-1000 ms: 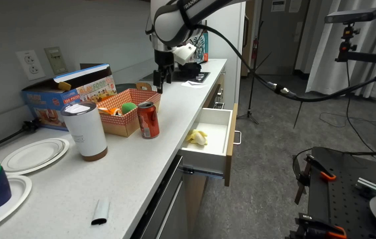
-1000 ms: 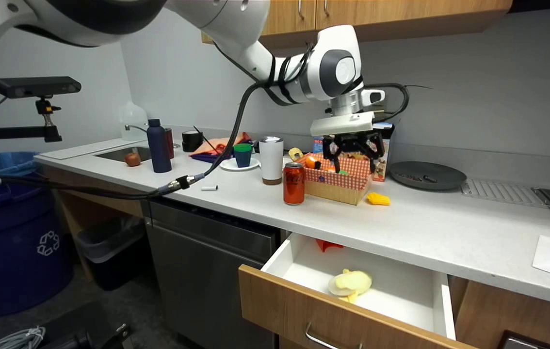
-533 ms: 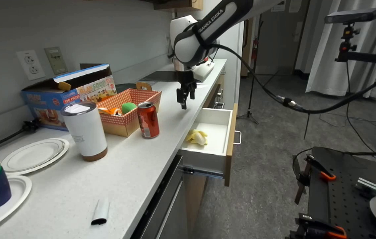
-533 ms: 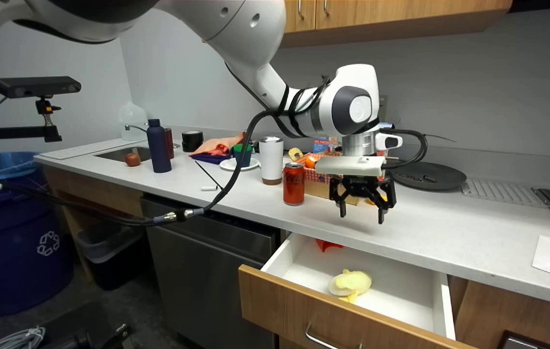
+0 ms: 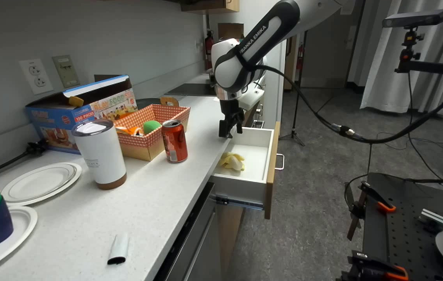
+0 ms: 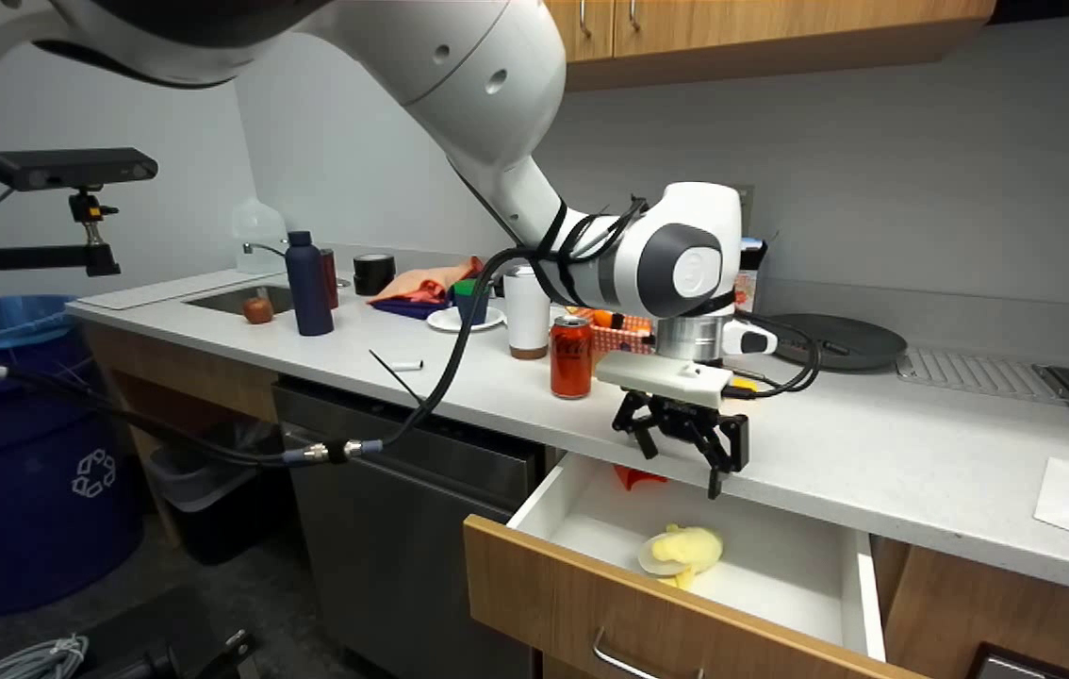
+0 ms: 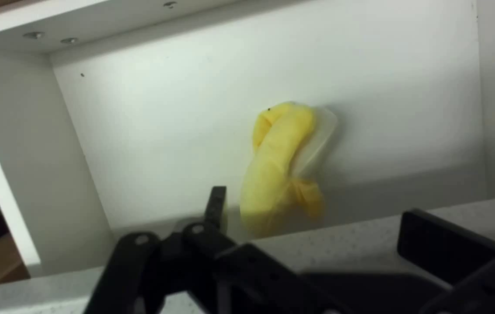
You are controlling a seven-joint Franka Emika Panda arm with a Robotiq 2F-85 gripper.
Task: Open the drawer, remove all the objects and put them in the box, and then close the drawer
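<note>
Here, pincer (image 6: 682,471) spread wide, over counter edge (image 6: 836,507)

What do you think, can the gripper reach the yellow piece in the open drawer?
Probably yes: the drawer stands open, the gripper is open, and nothing seems to lie over the yellow piece. The gripper may first need to clear the counter edge.
</note>
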